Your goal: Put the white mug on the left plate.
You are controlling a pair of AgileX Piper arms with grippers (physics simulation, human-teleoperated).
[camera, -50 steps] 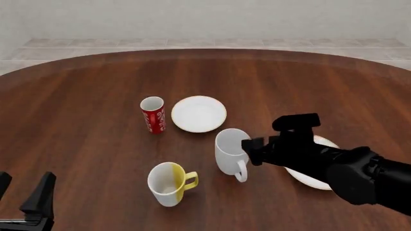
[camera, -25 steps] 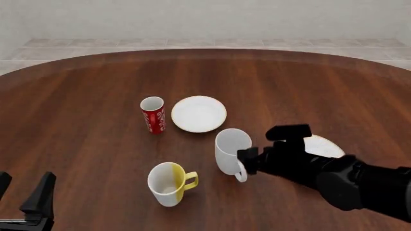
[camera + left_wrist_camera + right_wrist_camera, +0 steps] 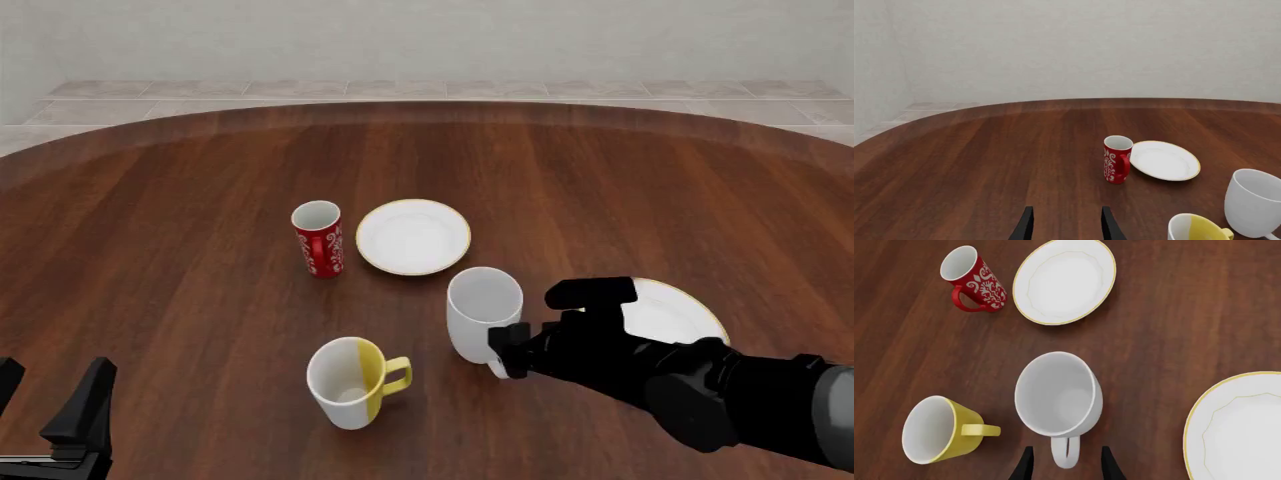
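The white mug (image 3: 481, 310) stands upright mid-table, its loop handle (image 3: 1066, 455) pointing toward the arms. It also shows in the right wrist view (image 3: 1057, 400) and the left wrist view (image 3: 1254, 202). The left plate (image 3: 412, 237), small with a gold rim, lies just beyond the mug and is bare (image 3: 1066, 280). My right gripper (image 3: 507, 350) is open at the mug's near side, its fingertips (image 3: 1026, 466) on either side of the handle without closing on it. My left gripper (image 3: 51, 400) is open and empty at the near left edge.
A red flowered cup (image 3: 318, 238) stands just left of the small plate. A white-and-yellow mug (image 3: 350, 380) stands near and left of the white mug. A larger gold-rimmed plate (image 3: 674, 305) lies to the right, partly hidden by my right arm.
My right gripper has come down and nearer, from beside the mug's upper right to its handle at table level. The mug and the left arm have not moved.
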